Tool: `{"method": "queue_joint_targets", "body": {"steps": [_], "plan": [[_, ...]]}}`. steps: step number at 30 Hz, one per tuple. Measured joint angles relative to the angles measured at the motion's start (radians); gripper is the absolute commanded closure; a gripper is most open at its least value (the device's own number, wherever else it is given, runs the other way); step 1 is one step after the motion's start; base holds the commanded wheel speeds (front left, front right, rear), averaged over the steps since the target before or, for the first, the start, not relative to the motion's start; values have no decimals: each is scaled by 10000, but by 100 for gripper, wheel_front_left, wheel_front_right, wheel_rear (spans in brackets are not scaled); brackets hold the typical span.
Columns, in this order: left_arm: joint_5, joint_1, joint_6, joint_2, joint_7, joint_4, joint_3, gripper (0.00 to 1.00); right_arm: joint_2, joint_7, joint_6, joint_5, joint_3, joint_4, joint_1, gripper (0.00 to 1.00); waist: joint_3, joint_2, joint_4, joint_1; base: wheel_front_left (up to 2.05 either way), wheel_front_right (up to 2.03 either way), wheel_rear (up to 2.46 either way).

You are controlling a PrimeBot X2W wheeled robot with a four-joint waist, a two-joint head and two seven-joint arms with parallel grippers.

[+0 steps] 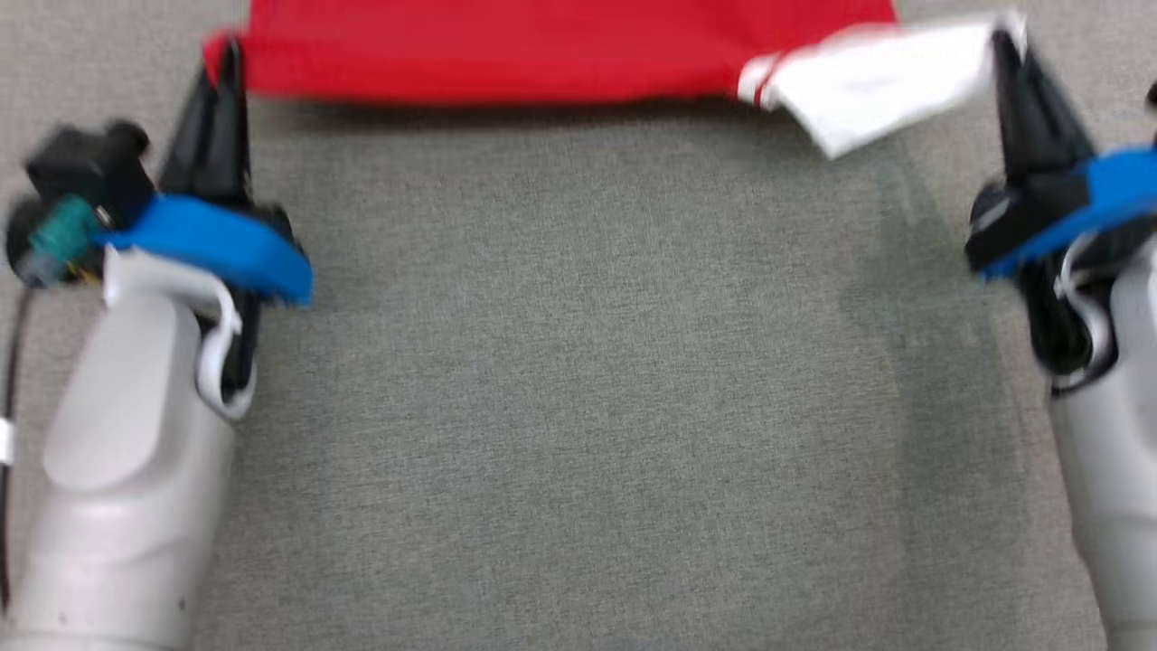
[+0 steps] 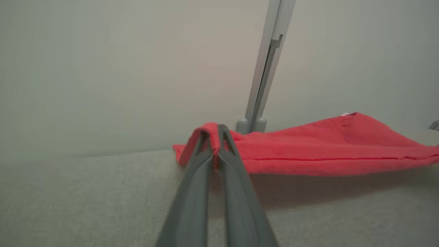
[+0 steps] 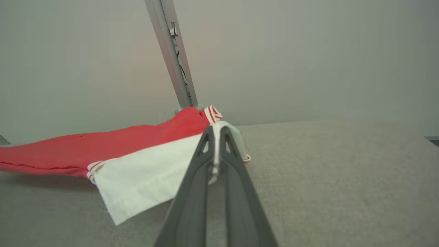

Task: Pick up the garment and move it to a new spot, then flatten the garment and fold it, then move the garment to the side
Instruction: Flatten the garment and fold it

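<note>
A red garment [image 1: 506,54] hangs stretched between two robot arms above the grey cloth-covered counter [image 1: 578,407], at its far side. The near hem is raised and throws a shadow on the surface. The left pincer [image 1: 226,63] is clamped narrow on a red corner, with the cloth folded over its tips. The right pincer [image 1: 1005,45] is likewise closed, gripping only the white sleeve [image 1: 877,81] with its red-striped trim. The garment's far part runs out of the head view's top, so I cannot tell whether it rests on the counter.

The grips look like the weak points. Each pincer seems to hold just a small pinch of fabric near its tips. If the arms pull further apart, a corner could slip free and leave the garment dangling from one side. On the right the pull runs through the sleeve rather than the body. Its loose flap droops below the hem and could be trapped underneath when the garment is laid down, leaving a crease to flatten. A grey upright post [image 2: 267,61] stands close behind the cloth, and carrying the garment further back might snag it.
</note>
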State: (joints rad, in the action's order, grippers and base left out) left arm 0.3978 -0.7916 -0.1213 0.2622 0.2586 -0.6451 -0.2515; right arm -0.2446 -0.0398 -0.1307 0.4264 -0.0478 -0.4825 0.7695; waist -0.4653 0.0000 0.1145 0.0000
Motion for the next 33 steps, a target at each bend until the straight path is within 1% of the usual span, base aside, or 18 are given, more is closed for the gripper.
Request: {"method": "queue_joint_targets", "body": {"steps": [4, 7, 10, 12, 18, 23, 26, 33], "plan": [[77, 1255, -25, -153, 15, -548, -167, 100, -96, 857, 0, 309, 21, 318, -1608, 100, 548, 0, -87, -1, 0, 0, 0], [174, 2014, -27, -303, 29, -688, -176, 100, -125, 1632, -2, 378, 238, 915, -2781, 100, 1052, 0, -215, -3, 0, 0, 0], [245, 2705, -29, -495, 29, -648, -178, 100, -63, 2410, -2, 337, 577, 1774, -3903, 100, 1527, 0, -343, -3, 0, 0, 0], [291, 3162, -29, -548, 31, -529, -150, 100, 100, 2907, -2, 245, 811, 2458, -4601, 100, 1803, 0, -408, -3, 0, 0, 0], [514, 4446, -29, -723, 31, -73, -203, 100, 968, 4615, 0, -182, 1513, 4637, -6553, 100, 2447, 0, -510, -3, 0, 0, 0], [449, 5315, -13, -535, -487, 556, -514, 100, 1448, 6230, 0, -320, 1810, 6054, -7925, 100, 2812, 0, -556, -2, 0, 0, 0], [408, 5879, 105, -309, -997, 1183, -612, 100, 1622, 7045, 0, -374, 1954, 6732, -8542, 100, 2976, 0, -557, -2, 0, 0, 0], [301, 7232, 583, 593, -2688, 3158, -790, 100, 1879, 8721, 0, -345, 2309, 7764, -9710, 100, 3100, 0, -551, -2, 0, 0, 0]]}}
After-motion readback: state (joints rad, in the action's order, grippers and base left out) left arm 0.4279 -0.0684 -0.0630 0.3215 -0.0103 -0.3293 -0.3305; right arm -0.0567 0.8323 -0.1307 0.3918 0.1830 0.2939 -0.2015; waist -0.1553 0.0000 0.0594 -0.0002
